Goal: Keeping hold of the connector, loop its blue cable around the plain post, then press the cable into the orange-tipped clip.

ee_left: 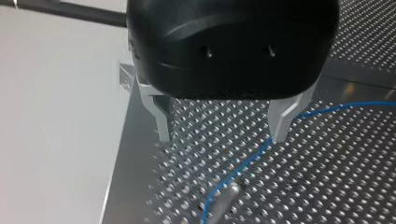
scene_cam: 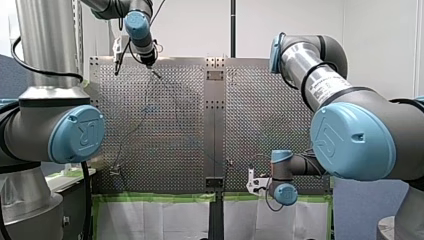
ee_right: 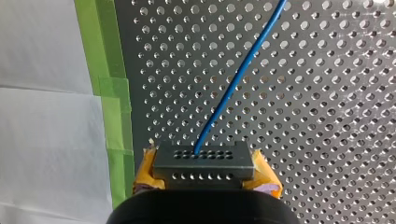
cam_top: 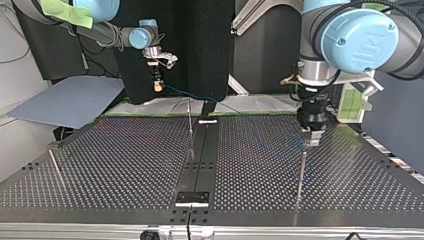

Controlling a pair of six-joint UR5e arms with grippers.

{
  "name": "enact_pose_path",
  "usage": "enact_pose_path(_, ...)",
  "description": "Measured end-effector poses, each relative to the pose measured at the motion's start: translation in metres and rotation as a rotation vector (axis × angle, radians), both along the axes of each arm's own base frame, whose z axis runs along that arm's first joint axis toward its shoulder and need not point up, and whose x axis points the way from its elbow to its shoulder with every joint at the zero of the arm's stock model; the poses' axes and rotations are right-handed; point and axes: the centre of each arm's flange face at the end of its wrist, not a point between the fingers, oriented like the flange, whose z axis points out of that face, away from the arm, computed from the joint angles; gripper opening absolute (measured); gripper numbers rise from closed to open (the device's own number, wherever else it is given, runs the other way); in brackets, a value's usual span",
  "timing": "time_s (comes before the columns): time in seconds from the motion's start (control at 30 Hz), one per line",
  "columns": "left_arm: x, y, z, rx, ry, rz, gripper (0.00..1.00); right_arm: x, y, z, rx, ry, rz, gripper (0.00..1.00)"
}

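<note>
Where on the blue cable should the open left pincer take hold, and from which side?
Probably the straight run of the blue cable beside the left pincer, coming down from above with the metal fingers either side. The cable is thin and low over the perforated table, leaving no room for a sideways approach; the right pincer holds its connector.

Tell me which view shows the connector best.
The right wrist view: the connector sits close up in my right gripper, between its yellow pads, holes and blue cable plain. Front and top views show it as a speck at most; the left wrist view shows only cable.
</note>
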Motion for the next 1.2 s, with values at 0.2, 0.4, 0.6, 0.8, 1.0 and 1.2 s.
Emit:
enact_pose_path(0.2,0.016,-0.010,-0.003,0.031,-0.004,-0.028,1.00,0.001,-0.001,0.000,0.000,0.000,0.002,0.00)
enact_pose_path(0.4,0.028,-0.022,-0.010,0.053,-0.017,-0.054,1.00,0.001,-0.001,0.000,0.003,0.001,0.004,0.00)
enact_pose_path(0.6,0.033,-0.032,-0.013,0.062,-0.039,-0.075,1.00,0.002,0.000,0.000,0.004,0.002,0.005,0.00)
enact_pose_path(0.8,0.044,-0.042,-0.030,0.101,-0.008,-0.079,1.00,0.002,0.000,0.000,0.005,0.003,0.006,0.00)
enact_pose_path(1.0,0.058,-0.046,-0.045,0.133,-0.007,-0.050,1.00,0.002,0.000,0.000,0.006,0.002,0.006,0.00)
enact_pose_path(1.2,0.071,-0.056,-0.054,0.132,-0.026,-0.075,1.00,0.002,-0.001,0.000,0.004,0.001,0.006,0.00)
